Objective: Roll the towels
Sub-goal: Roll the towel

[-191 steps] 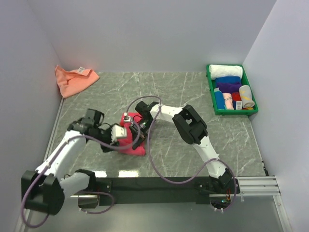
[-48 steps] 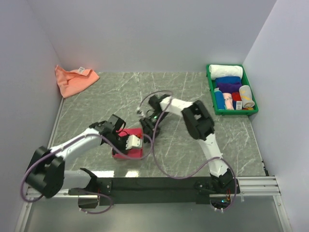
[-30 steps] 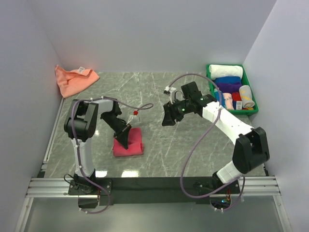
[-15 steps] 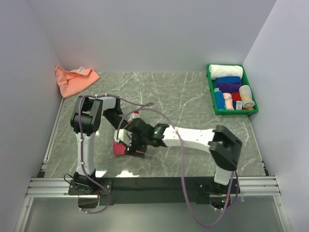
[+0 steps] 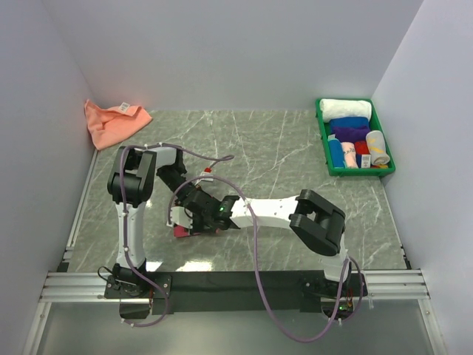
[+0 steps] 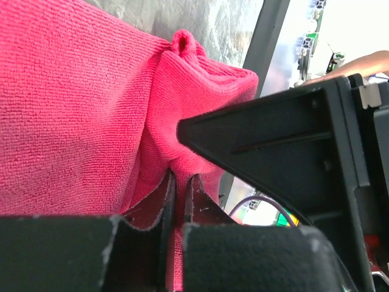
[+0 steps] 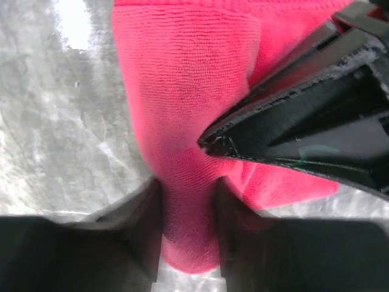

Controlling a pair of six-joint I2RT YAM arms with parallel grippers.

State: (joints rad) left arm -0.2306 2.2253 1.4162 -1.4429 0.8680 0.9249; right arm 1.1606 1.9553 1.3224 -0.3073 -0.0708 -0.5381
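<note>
A crimson pink towel [image 5: 182, 232] lies near the front left of the marble table, mostly hidden under both grippers. My left gripper [image 6: 180, 188] is shut on a thin fold of this towel [image 6: 73, 109]. My right gripper [image 7: 186, 207] straddles a thick folded edge of the same towel [image 7: 176, 91], and both its fingers press against the cloth. The two grippers meet over the towel, the left gripper [image 5: 179, 207] from behind and the right gripper [image 5: 191, 219] from the right. A salmon orange towel [image 5: 111, 122] lies crumpled in the far left corner.
A green tray [image 5: 323, 144] at the far right holds several rolled towels, with a white one [image 5: 345, 109] at its back. The right arm [image 5: 281, 211] stretches low across the middle of the table. Walls close in the left, back and right sides.
The right arm swung from the table's right middle over to the pink towel and its jaws closed round the folded edge. The left gripper closed at the towel.
</note>
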